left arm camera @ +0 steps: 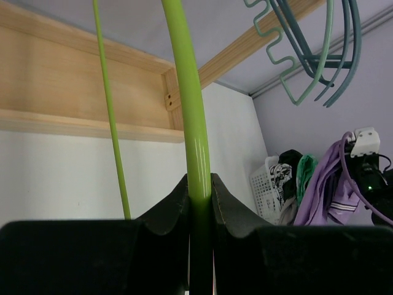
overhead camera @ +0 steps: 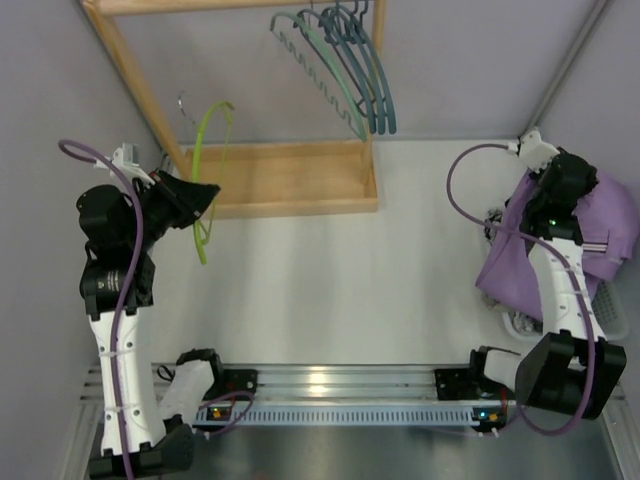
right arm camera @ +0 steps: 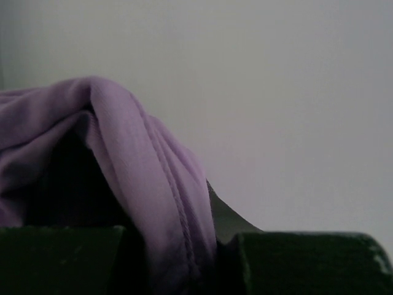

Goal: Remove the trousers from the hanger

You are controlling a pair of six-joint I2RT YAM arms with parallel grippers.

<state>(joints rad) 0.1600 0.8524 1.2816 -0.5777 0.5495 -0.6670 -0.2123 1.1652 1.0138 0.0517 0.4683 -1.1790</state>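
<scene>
My left gripper (overhead camera: 197, 195) is shut on the lime-green hanger (overhead camera: 212, 150), which is bare and held out in front of the wooden rack. In the left wrist view the hanger's bar (left arm camera: 184, 80) runs up from between the closed jaws of the gripper (left arm camera: 199, 185). My right gripper (overhead camera: 570, 200) is shut on the lilac-purple trousers (overhead camera: 612, 225) and holds them over the white basket at the right. In the right wrist view the lilac cloth (right arm camera: 135, 172) is pinched in the gripper (right arm camera: 206, 246). A green cloth (left arm camera: 306, 175) lies among the clothes in the basket.
A wooden rack (overhead camera: 290, 178) with a tray base stands at the back. Three blue and teal hangers (overhead camera: 350, 70) hang from its top bar. The white laundry basket (overhead camera: 522, 322), also in the left wrist view (left arm camera: 264, 190), holds a heap of clothes at the right edge.
</scene>
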